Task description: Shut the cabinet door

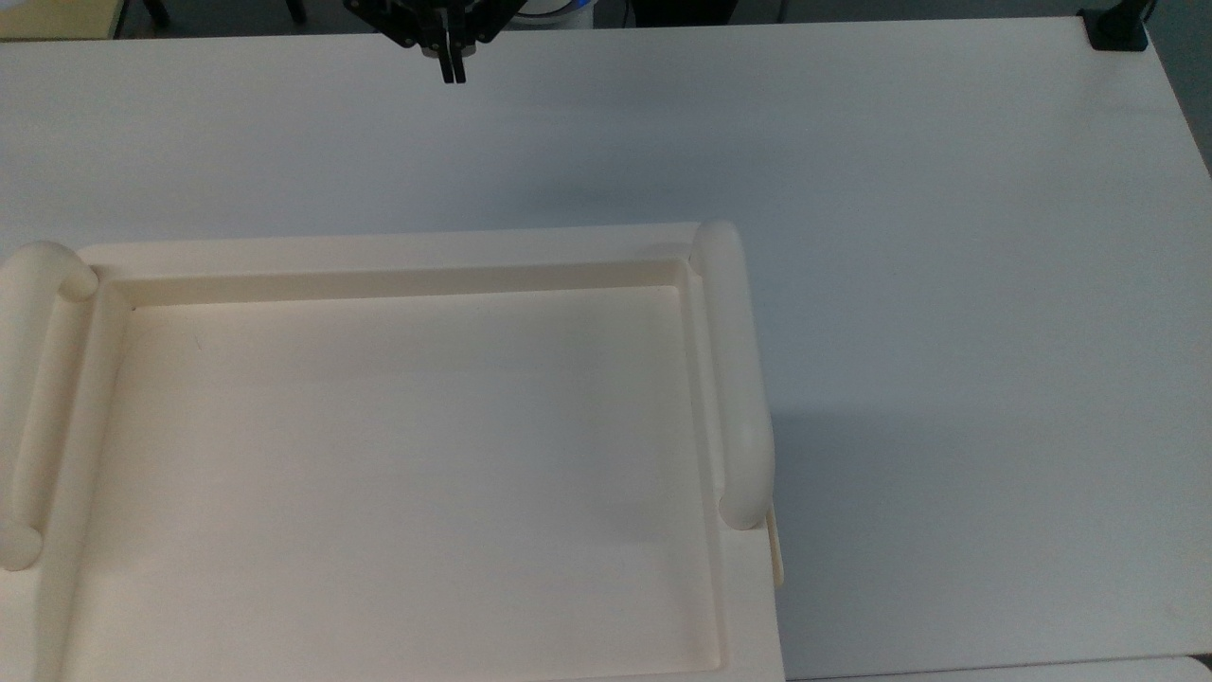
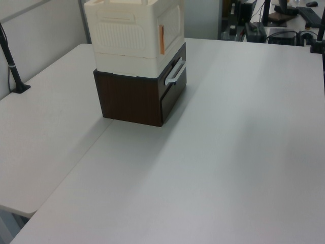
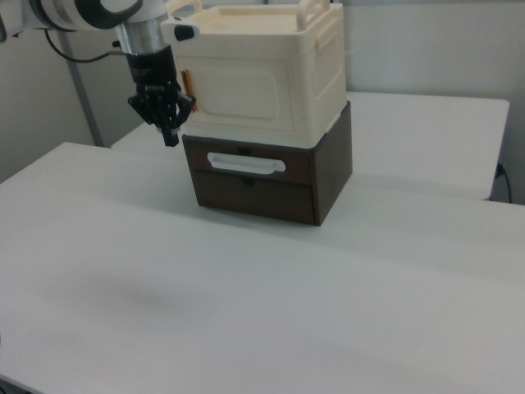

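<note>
The cream cabinet (image 1: 398,254) shows its recessed top and two tube rails in the top view. In the right view the cabinet (image 3: 320,74) sits on a brown drawer unit. The cabinet door (image 3: 242,94) lies flush with the cabinet's front, an orange strip at its edge; it is the same cabinet door (image 2: 171,28) in the left view. My gripper (image 1: 453,72) hangs shut and holding nothing near the top view's upper edge, well clear of the cabinet. In the right view my gripper (image 3: 171,136) hovers in front of the door's left edge.
A brown drawer unit (image 3: 262,185) with a white handle (image 3: 244,163) carries the cabinet. A black clamp (image 1: 1115,28) sits at the table's far right corner in the top view. A black pole (image 2: 12,66) stands at the left view's left. The white table (image 1: 947,237) stretches wide.
</note>
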